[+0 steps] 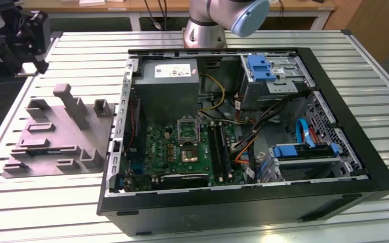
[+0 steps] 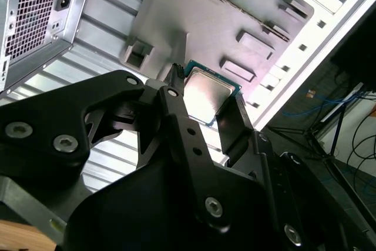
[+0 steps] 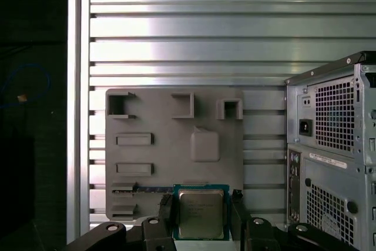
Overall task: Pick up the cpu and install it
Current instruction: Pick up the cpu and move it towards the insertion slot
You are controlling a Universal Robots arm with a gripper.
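The gripper's jaws clamp the single cpu; one grey moulded holder and one computer case sit on the slatted table.

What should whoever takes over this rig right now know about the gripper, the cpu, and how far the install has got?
Gripper: jaws shut on the cpu, gripping two opposite edges, as seen in both wrist views.
Cpu: held above the grey plastic holder, which lies on the slatted table beside the open computer case.
Done: the pick-up.
Left: the install. The cpu is not yet at the green motherboard inside the case.
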